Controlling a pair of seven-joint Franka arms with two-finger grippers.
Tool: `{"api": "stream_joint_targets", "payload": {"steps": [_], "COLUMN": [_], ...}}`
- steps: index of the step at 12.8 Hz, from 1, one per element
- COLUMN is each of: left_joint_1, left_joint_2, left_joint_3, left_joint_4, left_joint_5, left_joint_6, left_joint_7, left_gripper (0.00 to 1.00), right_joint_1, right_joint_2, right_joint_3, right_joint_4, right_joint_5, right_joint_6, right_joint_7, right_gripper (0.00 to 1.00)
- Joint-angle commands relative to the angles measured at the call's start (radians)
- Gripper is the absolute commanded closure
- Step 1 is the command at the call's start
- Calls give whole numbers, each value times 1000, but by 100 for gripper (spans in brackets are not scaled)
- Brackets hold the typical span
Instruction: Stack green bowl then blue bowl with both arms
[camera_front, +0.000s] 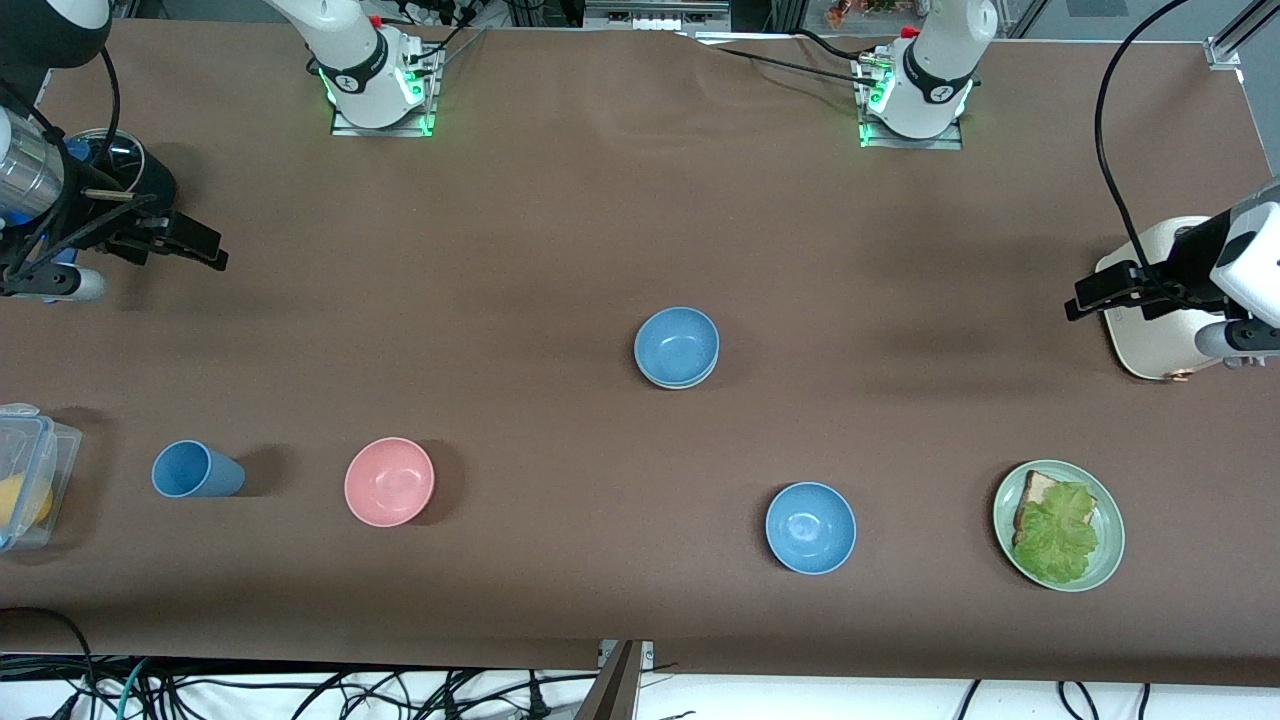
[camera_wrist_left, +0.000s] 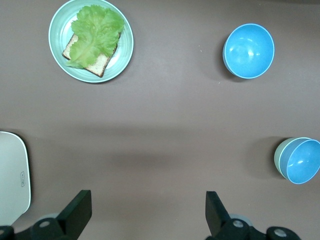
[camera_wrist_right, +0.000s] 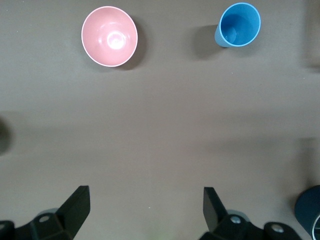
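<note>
A blue bowl (camera_front: 677, 345) sits nested in the pale green bowl (camera_wrist_left: 277, 158) near the middle of the table; only a sliver of the green rim shows under it. A second blue bowl (camera_front: 810, 527) stands alone nearer the front camera, and it shows in the left wrist view too (camera_wrist_left: 248, 50). My left gripper (camera_front: 1085, 295) hovers open over the left arm's end of the table, its fingers empty (camera_wrist_left: 148, 197). My right gripper (camera_front: 205, 248) hangs open and empty at the right arm's end (camera_wrist_right: 145, 192). Both are well apart from the bowls.
A pink bowl (camera_front: 389, 481) and a blue tumbler (camera_front: 195, 470) stand toward the right arm's end. A green plate (camera_front: 1112, 545) with bread and lettuce and a beige board (camera_front: 1150, 345) are at the left arm's end. A clear box (camera_front: 30, 450) sits at the table edge.
</note>
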Motion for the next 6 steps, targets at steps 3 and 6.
{"api": "stream_joint_targets", "payload": {"steps": [3,6], "left_joint_1": [-4,-11], "left_joint_2": [7,7], "left_joint_3": [-19,-21], "left_joint_4": [29,30], "left_joint_5": [33,125], "left_joint_6": [-22,-22], "left_joint_7": [15,24], "left_gripper": [0,0], "right_joint_1": [4,4], "right_joint_2": [-7,-10], "right_joint_3": [4,4], "right_joint_4": [5,5], "right_joint_5": [-13,0], "right_joint_6": [8,7], "right_joint_7": [-10,3], "right_gripper": [0,0]}}
